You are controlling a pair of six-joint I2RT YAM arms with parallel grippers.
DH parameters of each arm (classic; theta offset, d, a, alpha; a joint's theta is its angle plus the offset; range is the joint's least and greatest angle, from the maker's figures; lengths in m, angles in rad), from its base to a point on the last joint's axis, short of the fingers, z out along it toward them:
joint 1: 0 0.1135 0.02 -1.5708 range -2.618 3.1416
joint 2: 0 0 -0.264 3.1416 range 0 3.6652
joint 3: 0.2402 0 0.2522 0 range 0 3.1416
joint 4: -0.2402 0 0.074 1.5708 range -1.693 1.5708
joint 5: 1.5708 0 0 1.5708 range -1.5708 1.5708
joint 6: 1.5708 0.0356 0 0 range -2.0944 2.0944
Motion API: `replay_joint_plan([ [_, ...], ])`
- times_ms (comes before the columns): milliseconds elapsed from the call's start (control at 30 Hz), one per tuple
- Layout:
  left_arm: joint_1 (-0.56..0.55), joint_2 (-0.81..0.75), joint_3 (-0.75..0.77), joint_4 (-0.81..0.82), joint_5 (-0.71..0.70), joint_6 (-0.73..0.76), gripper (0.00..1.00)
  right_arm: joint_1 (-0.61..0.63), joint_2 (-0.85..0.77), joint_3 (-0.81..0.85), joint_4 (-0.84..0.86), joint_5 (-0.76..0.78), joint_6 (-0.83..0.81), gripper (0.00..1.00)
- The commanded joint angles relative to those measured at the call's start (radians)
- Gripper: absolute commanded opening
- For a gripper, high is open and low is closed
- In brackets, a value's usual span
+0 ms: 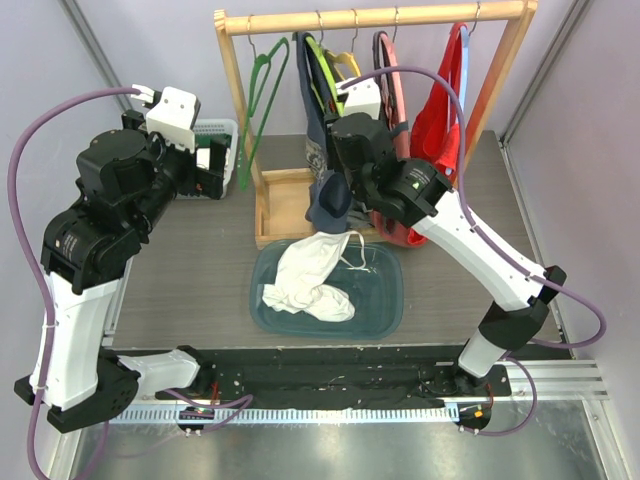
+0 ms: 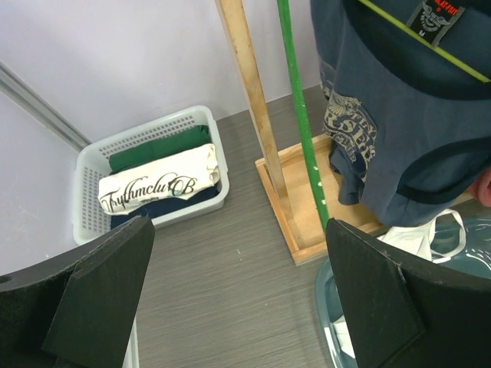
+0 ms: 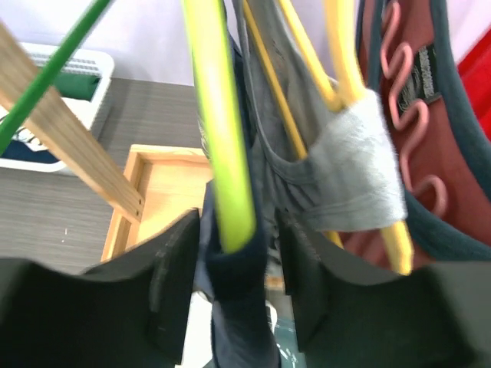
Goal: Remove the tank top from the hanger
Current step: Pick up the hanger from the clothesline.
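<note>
The navy tank top [image 3: 238, 307] is seen hanging on the lime hanger [image 3: 219, 115], which is hooked over the rail of the wooden rack [image 1: 370, 15]. The right end effector [image 3: 238, 261] is placed around one strap of this top and the hanger arm inside it, with a finger on either side. The jaws are partly apart, and it cannot be told whether the fabric is pinched. Just to the right of it, a grey garment [image 3: 353, 176] is draped on a yellow hanger [image 3: 341, 54], and a maroon garment [image 3: 430, 153] is found beyond that.

The left end effector [image 2: 238, 230] is held wide open with nothing between its fingers. Ahead of it to the left, a white basket [image 2: 80, 199] of folded clothes is seen on the tabletop [image 1: 190, 270]. Ahead to the right, a green hanger [image 2: 299, 115] is hung beside the rack post.
</note>
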Motion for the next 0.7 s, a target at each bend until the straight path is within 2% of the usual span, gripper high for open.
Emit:
replay_joint_plan([
  [0, 0.009, -0.011, -0.003, 0.009, 0.018, -0.015, 1.0, 0.007, -0.018, 0.046, 0.091, -0.034, -0.058, 0.47],
  [200, 0.01, -0.013, -0.005, 0.006, 0.014, -0.013, 1.0, -0.026, -0.001, 0.061, 0.085, -0.092, -0.061, 0.23],
  [233, 0.01, -0.013, -0.005, 0.006, 0.014, -0.012, 1.0, -0.035, -0.003, 0.055, 0.084, -0.102, -0.054, 0.13],
  [300, 0.01, -0.013, -0.005, 0.006, 0.014, -0.012, 1.0, -0.044, -0.004, 0.038, 0.084, -0.111, -0.051, 0.02],
  [433, 0.01, -0.01, -0.005, 0.006, 0.014, -0.012, 1.0, -0.064, -0.026, -0.021, 0.15, -0.149, -0.073, 0.01],
  [667, 0.01, -0.01, -0.005, 0.005, 0.014, -0.01, 1.0, -0.067, -0.127, -0.202, 0.453, -0.119, -0.234, 0.01],
])
